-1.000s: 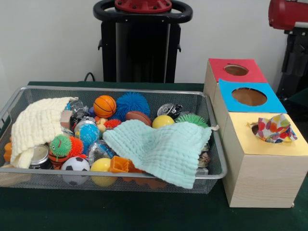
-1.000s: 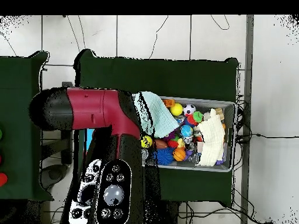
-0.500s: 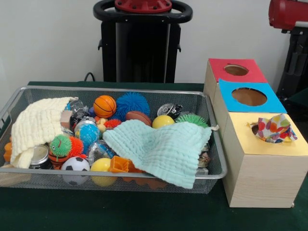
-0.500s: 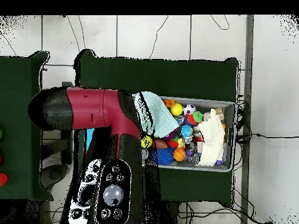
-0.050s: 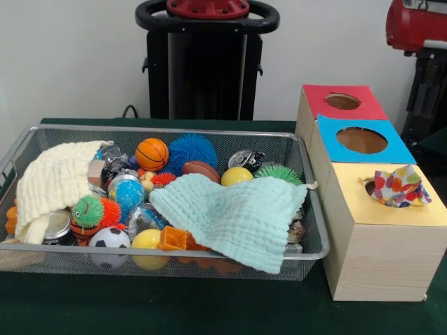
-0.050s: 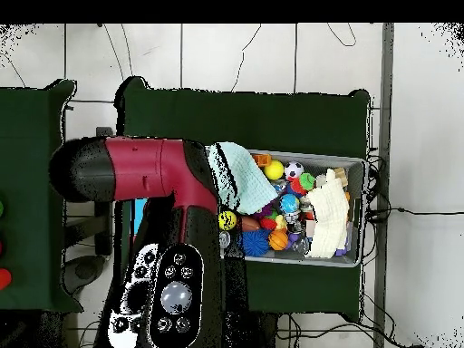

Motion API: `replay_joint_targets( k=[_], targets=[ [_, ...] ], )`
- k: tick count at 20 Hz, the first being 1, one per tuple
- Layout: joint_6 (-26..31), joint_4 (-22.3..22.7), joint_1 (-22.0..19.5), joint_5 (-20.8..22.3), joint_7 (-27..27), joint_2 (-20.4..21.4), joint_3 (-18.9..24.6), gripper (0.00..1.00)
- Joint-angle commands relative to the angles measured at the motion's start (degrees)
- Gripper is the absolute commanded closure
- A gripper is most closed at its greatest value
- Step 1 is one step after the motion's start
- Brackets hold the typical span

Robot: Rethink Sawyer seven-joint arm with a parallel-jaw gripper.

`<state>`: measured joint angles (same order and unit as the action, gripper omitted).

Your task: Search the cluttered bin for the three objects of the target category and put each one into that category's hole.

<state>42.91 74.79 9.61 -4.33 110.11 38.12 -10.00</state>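
A wire mesh bin [image 5: 160,129] holds a jumble of toys, cans and cloths. A mint green cloth [image 5: 237,213] lies spread over its right half, and a cream cloth [image 5: 52,181] is draped over its left end. A patterned cloth [image 5: 399,187] sits bunched in the hole of the yellow-topped box [image 5: 356,202]. Behind it stand a blue-topped box [image 5: 327,143] and a red-topped box [image 5: 314,98], each with an open round hole. Only a red piece of the arm [image 5: 418,21] and the black gripper below it show at the top right. In the overhead view the arm [image 6: 145,172] covers the boxes. The gripper shows in the front view.
Among the clutter are a small basketball [image 5: 151,153], a blue spiky ball [image 5: 192,150], a soccer ball [image 5: 110,239], a yellow ball [image 5: 236,176], a can [image 5: 56,227] and an orange plastic piece [image 5: 174,239]. Green table cloth [image 5: 174,307] runs in front of the bin.
The arm has shifted slightly: its red part sits a little lower in the front view and a little to the right in the overhead view. The bin's contents have not moved.
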Motion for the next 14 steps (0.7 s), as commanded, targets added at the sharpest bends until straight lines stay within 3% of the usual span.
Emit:
replay_joint_targets(
  k=[1, 14],
  targets=[
    [-3.3, 1.2, -1.6, 2.3, 6.6, -4.4, 1.9, 1.0],
    [-6.9, 1.4, -1.9, 2.7, 6.8, -6.4, 1.3, 1.0]
  ],
)
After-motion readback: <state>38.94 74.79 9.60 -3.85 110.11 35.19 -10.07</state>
